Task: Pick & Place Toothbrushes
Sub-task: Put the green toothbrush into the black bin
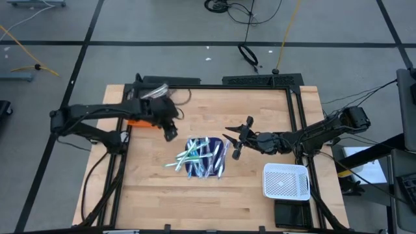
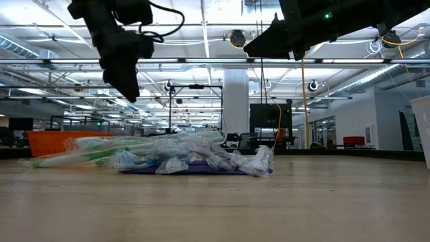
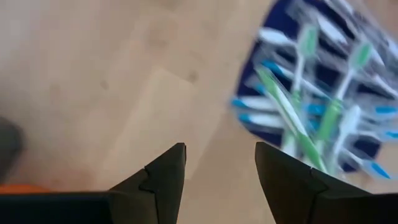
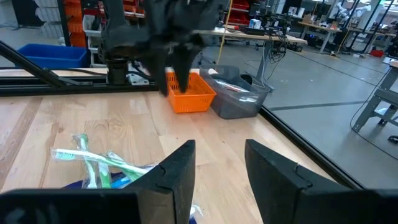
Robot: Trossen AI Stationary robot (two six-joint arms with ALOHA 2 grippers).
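Note:
The toothbrushes lie in a loose pile of green, white and blue sticks, some in clear wrappers, on a dark blue mat in the middle of the table. In the low view the toothbrush pile rests on the mat. My left gripper hovers open above the table, left of and slightly beyond the pile. In its wrist view the toothbrushes lie ahead of the left gripper. My right gripper hangs open just right of the pile, with the toothbrushes beside the right gripper.
A white perforated basket sits at the table's near right corner. An orange basket and a grey bin stand at the table's left side near the left arm. Bare wood lies between the pile and the near edge.

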